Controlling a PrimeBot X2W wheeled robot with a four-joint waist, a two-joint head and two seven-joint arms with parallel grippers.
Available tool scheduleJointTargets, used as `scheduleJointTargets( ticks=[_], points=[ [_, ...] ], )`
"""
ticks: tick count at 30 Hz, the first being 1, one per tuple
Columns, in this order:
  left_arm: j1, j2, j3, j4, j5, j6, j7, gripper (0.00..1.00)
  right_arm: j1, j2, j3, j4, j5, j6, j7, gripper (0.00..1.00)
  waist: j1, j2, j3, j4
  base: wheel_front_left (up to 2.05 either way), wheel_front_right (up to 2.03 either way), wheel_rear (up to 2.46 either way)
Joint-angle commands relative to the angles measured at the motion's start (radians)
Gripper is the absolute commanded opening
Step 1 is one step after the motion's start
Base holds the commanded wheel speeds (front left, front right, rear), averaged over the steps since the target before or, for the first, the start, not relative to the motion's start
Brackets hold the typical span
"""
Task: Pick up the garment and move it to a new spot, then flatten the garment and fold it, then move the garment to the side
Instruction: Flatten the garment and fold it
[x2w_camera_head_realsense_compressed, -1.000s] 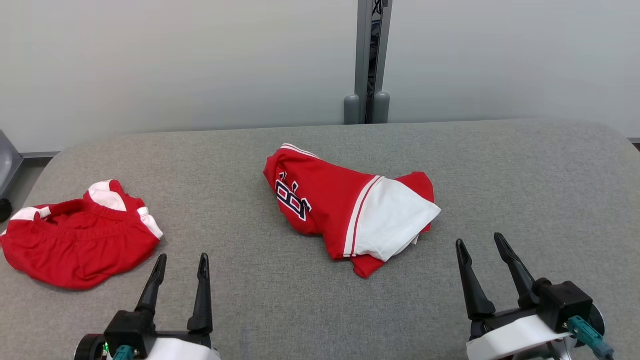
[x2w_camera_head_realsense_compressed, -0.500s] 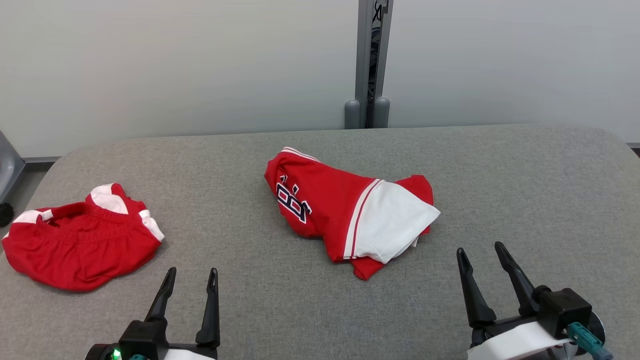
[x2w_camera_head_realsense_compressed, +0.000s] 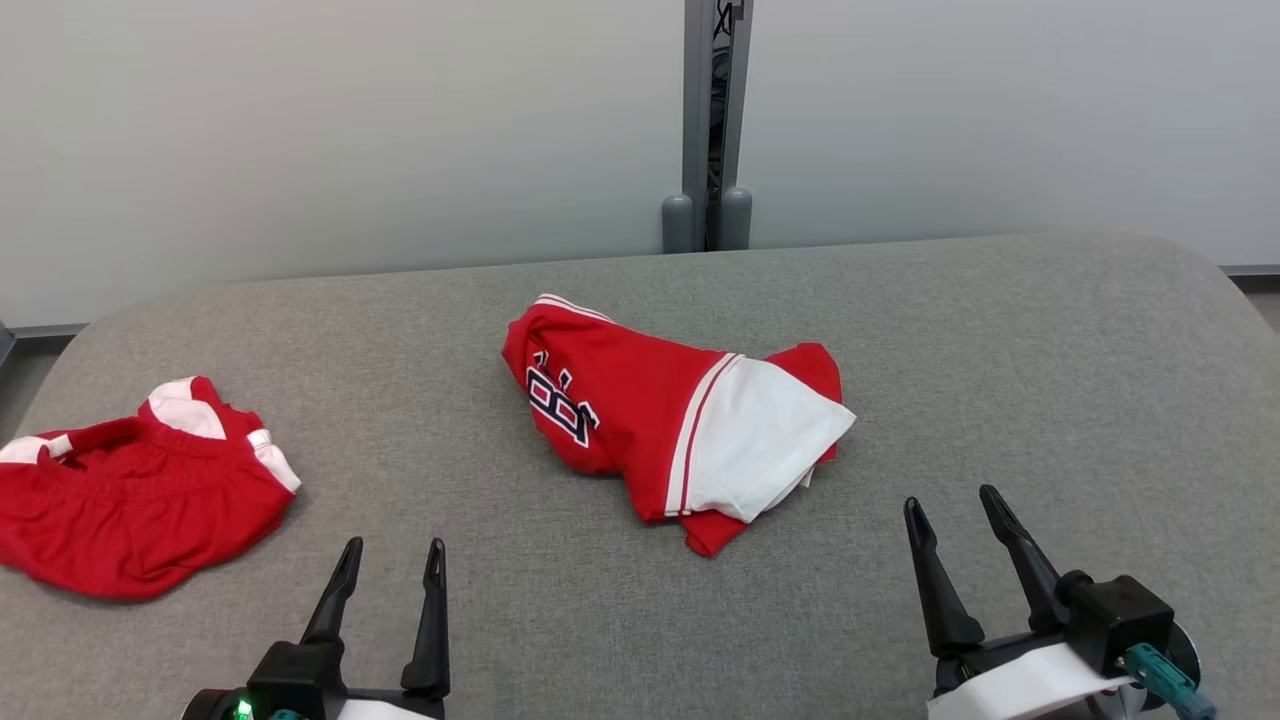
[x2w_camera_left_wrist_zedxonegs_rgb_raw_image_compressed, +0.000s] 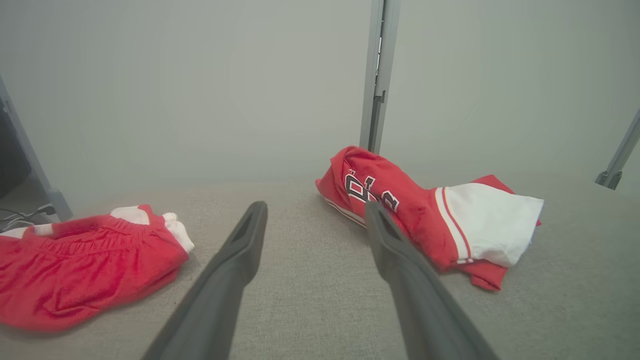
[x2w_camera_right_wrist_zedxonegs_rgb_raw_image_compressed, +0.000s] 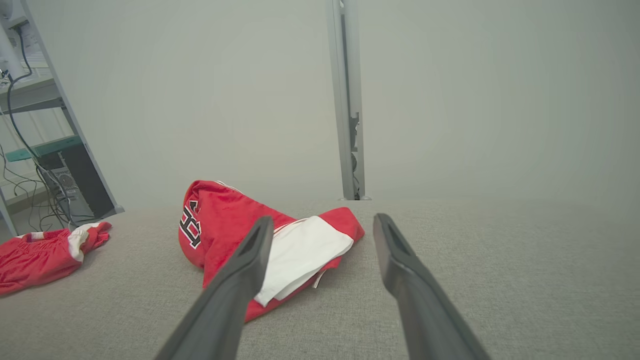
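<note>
Left jaws: open wide, nothing between them. The fingers sit low at the near left of the grey fabric-covered desk, pointing away from me over bare cloth.

Right jaws: also open and holding nothing. The fingers are at the near right, tilted slightly left.

Task garment: crumpled red jersey with a white sleeve panel and dark outlined lettering. It lies bunched in the middle of the desk, between my two arms and farther out than both. White panel is on its right side with a red-and-white stripe along the seam, lettering on its left. It is apart from both sets of jaws, nearer the right ones. In the left wrist view the jersey lies ahead and to the right of the fingers. In the right wrist view it lies ahead and to the left.

A second item, rumpled red shorts with an elastic waistband and white patches, sits at the desk's far left edge, well apart from the jersey and near my left jaws without touching them.

A grey metal post stands against the pale wall behind the desk.
</note>
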Motion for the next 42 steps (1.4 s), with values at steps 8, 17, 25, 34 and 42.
scheduleJointTargets(
  ticks=[8,17,25,34,42],
  points=[
    [-0.076,0.003,-0.058,0.017,-0.008,-0.031,-0.001,1.0,-0.019,-0.004,-0.014,0.007,-0.008,0.002,-0.006,1.0,0.0,-0.0001,0.032,-0.06,0.0,0.0,0.0],
    [-0.207,0.003,-0.14,0.041,0.002,-0.045,-0.001,1.0,-0.051,-0.004,-0.02,-0.011,-0.004,0.002,-0.006,1.0,0.0,-0.0001,0.103,-0.168,0.0,0.0,0.0],
    [-0.347,0.004,-0.232,0.141,0.039,-0.087,-0.001,1.0,-0.079,-0.004,-0.026,-0.02,0.001,0.002,-0.006,1.0,0.0,-0.0001,0.18,-0.248,0.0,0.0,0.0],
    [-0.636,0.004,-0.446,0.337,0.015,-0.098,0.105,1.0,-0.137,-0.004,-0.012,-0.038,0.024,0.002,-0.006,1.0,0.0,-0.0001,0.298,-0.293,0.0,0.0,0.0],
    [-0.806,0.004,-0.592,0.507,0.025,-0.023,0.166,1.0,-0.176,-0.004,-0.001,-0.038,0.043,0.002,-0.006,1.0,0.0,-0.0001,0.358,-0.317,0.0,0.0,0.0]
  ],
)
